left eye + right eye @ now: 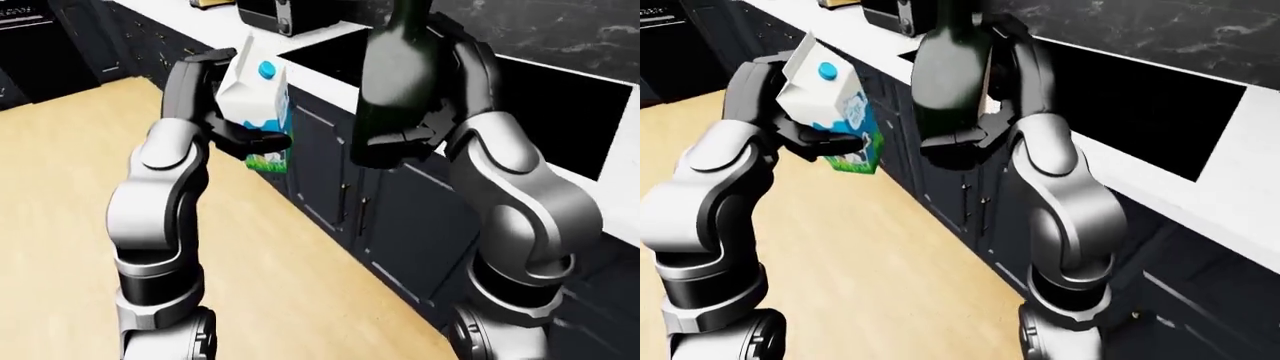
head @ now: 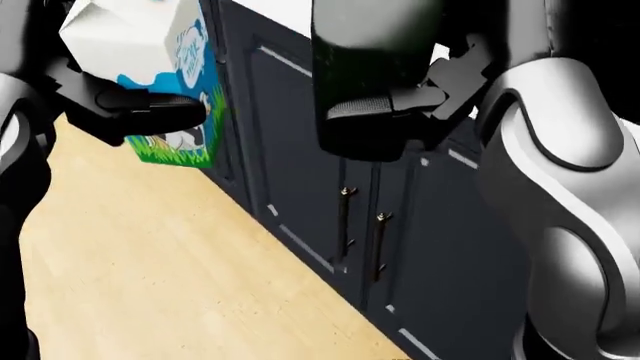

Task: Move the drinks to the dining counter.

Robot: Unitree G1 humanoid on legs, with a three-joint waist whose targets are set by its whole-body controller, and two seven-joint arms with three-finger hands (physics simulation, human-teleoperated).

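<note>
My left hand is shut on a white milk carton with a blue cap and a green-and-blue print. It holds the carton tilted, chest high, above the wooden floor; the carton also shows in the head view. My right hand is shut on a dark green glass bottle, held upright in the air next to the carton. The bottle's top runs out of the left-eye view. In the right-eye view the carton and the bottle hang side by side.
A white counter over dark blue cabinets runs from the top left to the right. It holds a black cooktop and a dark toaster. Light wooden floor lies at the left. A black marble wall stands behind.
</note>
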